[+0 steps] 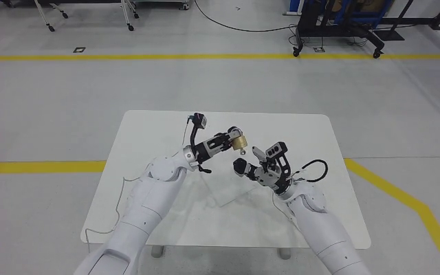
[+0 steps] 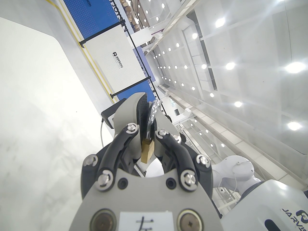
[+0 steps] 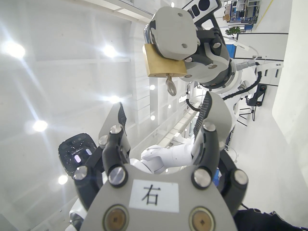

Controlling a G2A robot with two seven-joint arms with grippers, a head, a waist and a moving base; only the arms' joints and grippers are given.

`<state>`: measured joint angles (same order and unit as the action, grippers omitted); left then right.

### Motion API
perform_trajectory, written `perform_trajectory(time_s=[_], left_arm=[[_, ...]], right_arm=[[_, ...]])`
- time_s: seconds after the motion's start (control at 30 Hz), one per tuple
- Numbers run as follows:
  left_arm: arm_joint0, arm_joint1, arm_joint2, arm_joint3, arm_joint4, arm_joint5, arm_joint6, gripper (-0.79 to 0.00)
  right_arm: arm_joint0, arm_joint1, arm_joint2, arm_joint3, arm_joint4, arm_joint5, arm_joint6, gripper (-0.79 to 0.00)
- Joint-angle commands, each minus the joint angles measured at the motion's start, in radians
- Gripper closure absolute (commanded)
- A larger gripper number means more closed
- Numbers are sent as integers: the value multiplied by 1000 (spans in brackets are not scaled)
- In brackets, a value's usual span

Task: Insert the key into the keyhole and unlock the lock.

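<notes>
left gripper (image 2: 146, 114) clamps brass padlock (image 3: 163, 62), silver key (image 3: 171, 87) in keyhole (image 3: 166, 74); right gripper (image 3: 164, 108) spread wide.

The left arm (image 1: 148, 199) and right arm (image 1: 323, 223) wear smooth white shells with black joints. The left claw (image 2: 148, 116) and right claw (image 3: 164, 108) share pale grey fingers (image 3: 217, 114), black ribbed pads (image 3: 204, 111), black linkage bars and round silver screws (image 3: 201, 177). A white label (image 3: 154, 195) bears one black character. A black cable (image 1: 317, 165) loops at the right wrist.
</notes>
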<state>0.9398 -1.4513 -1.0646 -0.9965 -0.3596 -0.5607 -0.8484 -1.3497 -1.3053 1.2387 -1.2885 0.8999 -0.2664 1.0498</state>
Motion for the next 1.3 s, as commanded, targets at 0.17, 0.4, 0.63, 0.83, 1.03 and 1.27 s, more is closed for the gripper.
perform_trajectory(time_s=[0.17,0.4,0.63,0.83,1.03,1.27], left_arm=[[-5,0,6,7,-11,-10,-8,0],[-15,-2,17,19,-9,-17,-7,0],[-17,-1,20,24,-8,-28,-3,0],[-17,-1,27,21,-5,-28,-9,0],[-19,1,30,21,-2,-35,-15,0],[-22,2,32,23,-2,-40,-15,0]], right_arm=[[27,-3,2,60,40,19,18,-243],[49,-7,-5,105,94,56,78,-209],[74,-13,-20,140,103,66,76,-139],[87,-17,-30,157,106,70,73,0],[81,-18,-23,159,133,78,103,0],[78,-17,-15,160,145,84,131,0]])
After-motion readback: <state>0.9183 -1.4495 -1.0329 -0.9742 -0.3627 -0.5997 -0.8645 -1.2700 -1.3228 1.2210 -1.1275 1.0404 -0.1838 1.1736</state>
